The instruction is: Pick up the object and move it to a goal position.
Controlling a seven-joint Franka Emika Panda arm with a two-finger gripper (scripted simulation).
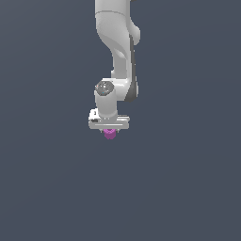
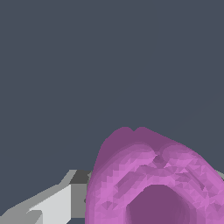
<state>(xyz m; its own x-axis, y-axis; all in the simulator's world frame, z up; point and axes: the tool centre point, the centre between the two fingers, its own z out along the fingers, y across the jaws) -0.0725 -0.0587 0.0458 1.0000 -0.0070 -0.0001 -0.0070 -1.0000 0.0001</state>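
Object: we see the magenta object directly under the white gripper, poking out below its fingers; in the wrist view the object fills the near foreground, bumpy, with a darker hollow on its face.
Surroundings: we make out only a plain dark grey-blue background around the object; we cannot tell whether it rests on a surface or hangs clear.
Gripper: the arm comes down from above, and the gripper appears clenched on the object, with one light grey finger just beside it.
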